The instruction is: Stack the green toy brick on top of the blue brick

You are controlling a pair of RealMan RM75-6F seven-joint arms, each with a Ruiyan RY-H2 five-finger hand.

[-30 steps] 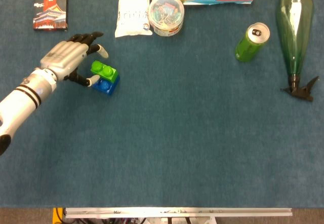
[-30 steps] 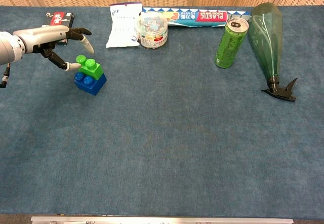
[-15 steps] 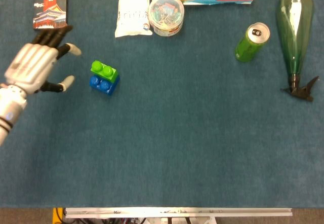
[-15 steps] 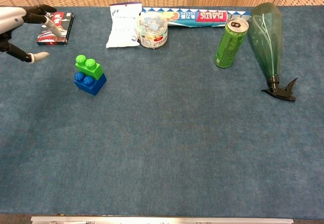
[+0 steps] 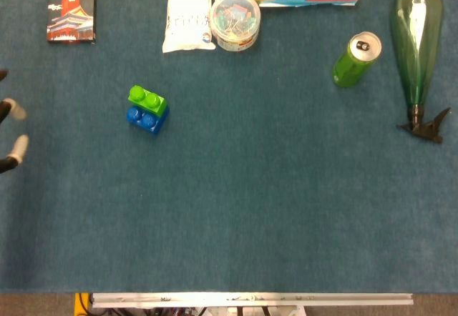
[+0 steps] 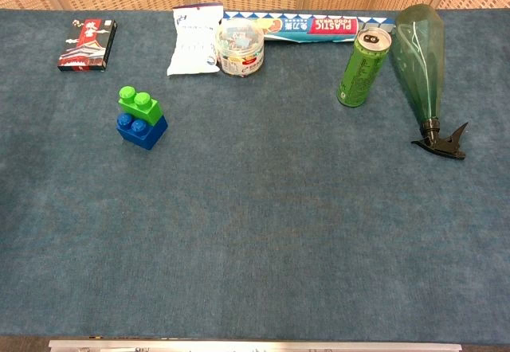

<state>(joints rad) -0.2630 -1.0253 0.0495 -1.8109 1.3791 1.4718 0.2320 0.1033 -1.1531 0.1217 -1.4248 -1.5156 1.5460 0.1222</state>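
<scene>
Okay, your green brick sits on the blue brick (slightly askew). Left hand barely shows at frame edge, well apart; fingertips look spread, grip state unclear.

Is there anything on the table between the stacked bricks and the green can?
No. In both views only bare blue cloth lies between the green brick on the blue brick and the green can.

head – straight down | chest – oblique, forward | shared – table
</scene>
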